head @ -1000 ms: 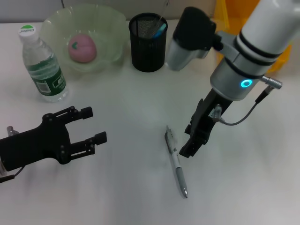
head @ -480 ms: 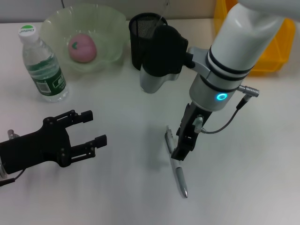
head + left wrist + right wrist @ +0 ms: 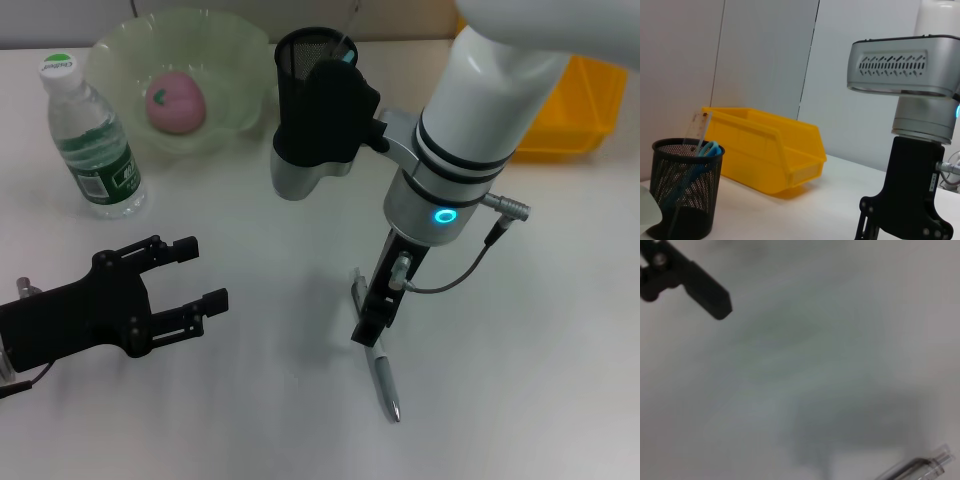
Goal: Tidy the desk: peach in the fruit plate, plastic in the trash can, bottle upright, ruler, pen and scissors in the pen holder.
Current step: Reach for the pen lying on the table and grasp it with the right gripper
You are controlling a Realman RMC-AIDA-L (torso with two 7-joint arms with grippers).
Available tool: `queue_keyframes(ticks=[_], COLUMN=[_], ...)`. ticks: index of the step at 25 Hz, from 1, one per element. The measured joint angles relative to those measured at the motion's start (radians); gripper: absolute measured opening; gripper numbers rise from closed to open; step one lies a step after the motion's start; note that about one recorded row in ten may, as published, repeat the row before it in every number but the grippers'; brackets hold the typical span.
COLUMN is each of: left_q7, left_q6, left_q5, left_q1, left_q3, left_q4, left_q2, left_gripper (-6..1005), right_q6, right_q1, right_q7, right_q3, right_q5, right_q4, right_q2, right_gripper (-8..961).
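My right gripper (image 3: pixel 368 325) sits over the pen (image 3: pixel 377 360); it's part open — centre on the barrel before squeezing.

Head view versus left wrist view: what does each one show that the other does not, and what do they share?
Only the head view shows the peach in the fruit plate, the upright bottle, the pen lying on the desk, and the left tool open. Both views show the ruler standing in the holder. Both show the pen holder, the scissors in it, the trash can and the right tool.
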Motion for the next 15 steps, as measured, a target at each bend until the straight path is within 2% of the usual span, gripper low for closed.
queue_keyframes(ticks=[15], left_q7=[0.000], left_q6=[0.007], left_q5=[0.001], left_q1=[-0.005], left_q3=[0.000], left_q4=[0.000], left_q2=[0.004], left_gripper=[775], right_q6=[0.022], right_q1=[0.025], right_q7=[0.080], right_q3=[-0.068], right_q5=[0.036], right_q4=[0.042], right_q2=[0.000], right_gripper=[640])
